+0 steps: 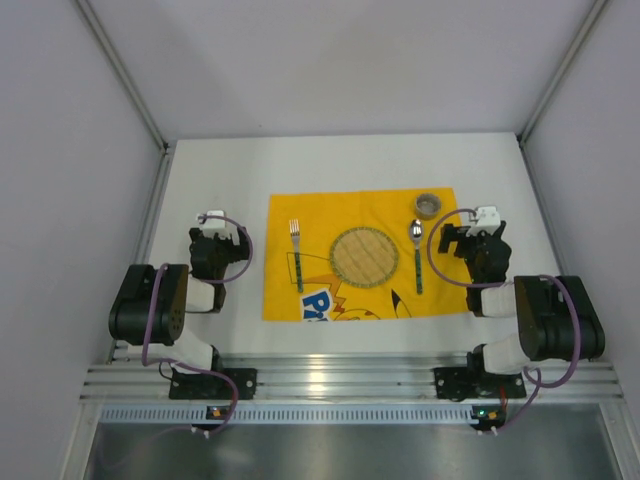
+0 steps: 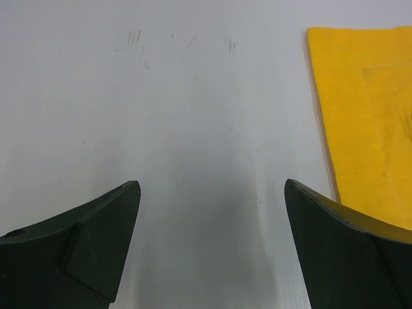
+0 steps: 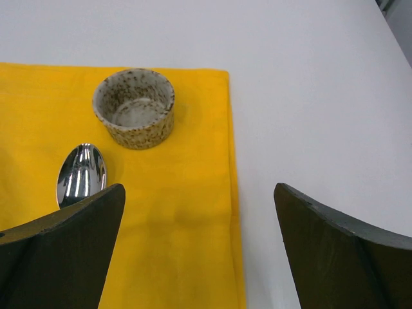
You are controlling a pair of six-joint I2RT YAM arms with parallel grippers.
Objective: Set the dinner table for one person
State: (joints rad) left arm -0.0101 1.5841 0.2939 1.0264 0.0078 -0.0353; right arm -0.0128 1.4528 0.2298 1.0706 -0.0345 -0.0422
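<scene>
Just beyond the spoon (image 3: 82,174), a speckled cup (image 3: 134,108) stands on cloth (image 3: 187,212).

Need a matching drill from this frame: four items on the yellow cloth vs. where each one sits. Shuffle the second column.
Items:
1. fork
2. spoon
3. round woven plate
4. speckled cup

Places:
A. middle of the yellow cloth
B. far right corner of the cloth
C. left of the plate
D. right of the plate, just nearer than the cup

Pairs: 1-C, 2-D, 3-A, 4-B
</scene>
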